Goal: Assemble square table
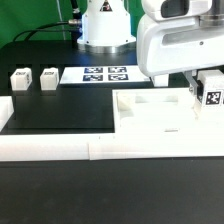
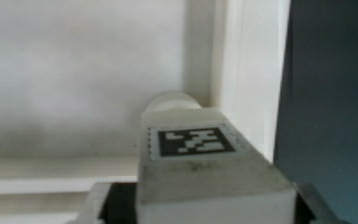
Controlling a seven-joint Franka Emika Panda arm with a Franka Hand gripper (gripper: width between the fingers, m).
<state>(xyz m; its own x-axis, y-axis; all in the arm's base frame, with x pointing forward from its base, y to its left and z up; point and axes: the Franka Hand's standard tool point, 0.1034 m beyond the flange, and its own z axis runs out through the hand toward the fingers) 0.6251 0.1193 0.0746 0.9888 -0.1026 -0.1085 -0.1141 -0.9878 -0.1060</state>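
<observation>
Over black table (image 1: 60, 110), my gripper (image 1: 208, 80) pinches a small white tagged leg (image 2: 194, 140); tilt could jam it against the thick white square slab (image 1: 150, 118).

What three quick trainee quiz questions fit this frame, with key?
1. How many small white tagged legs stand loose on the black table?
2. True or false: the robot's two-finger gripper is empty.
3. In the exterior view, the thin flat white marker board lies: A) left of the loose legs, B) right of them, C) under the gripper.
Key: 1) two; 2) false, it grips a third tagged leg; 3) B.
</observation>
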